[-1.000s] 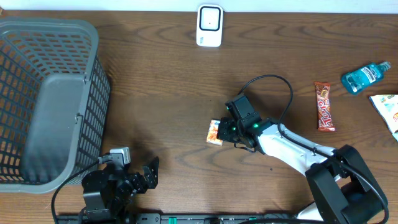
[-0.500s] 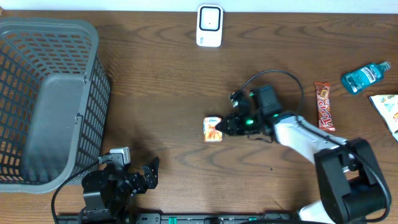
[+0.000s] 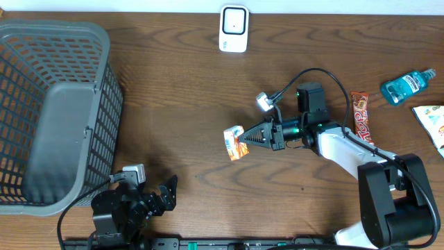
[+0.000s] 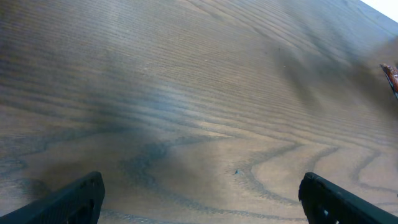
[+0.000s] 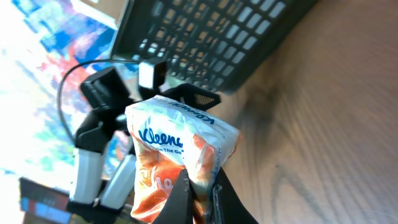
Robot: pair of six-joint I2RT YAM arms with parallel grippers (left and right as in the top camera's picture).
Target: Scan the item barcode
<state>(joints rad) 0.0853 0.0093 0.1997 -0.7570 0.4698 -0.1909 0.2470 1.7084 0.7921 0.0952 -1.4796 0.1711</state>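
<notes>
Basket (image 3: 55, 111) stands at the far left of the table (image 3: 173, 83), grey mesh, with nothing of the task in it. Just right of it, at the near edge, your left gripper (image 3: 166, 191) is parked with its jaws spread as wide as they go. Its wrist view shows only bare wood between the two fingertips (image 4: 68, 202).

Toward the middle you reach the tissue pack (image 3: 234, 142), pinched at one end by your right gripper (image 3: 245, 139), whose jaws are closed tight on the wrapper. The right wrist view suggests the pack is held up off the wood, not resting on it.

So the pick-up looks done and the scan itself is not. The scanner (image 3: 234, 29) stands at the far edge, almost straight beyond the pack and well apart from it. You have yet to carry the pack over and turn its barcode to the scanner's face.

Up close, the pack (image 5: 180, 155) is a soft, crinkled plastic packet. It is white on top with blue Kleenex lettering and orange below, and it bunches where the fingers (image 5: 181, 198) nip it. No barcode shows on the faces you can see, so you cannot tell which side carries it.

Further right lie a candy bar (image 3: 361, 118), a mouthwash bottle (image 3: 408, 85) and a packet (image 3: 431, 125) at the edge, all untouched.
</notes>
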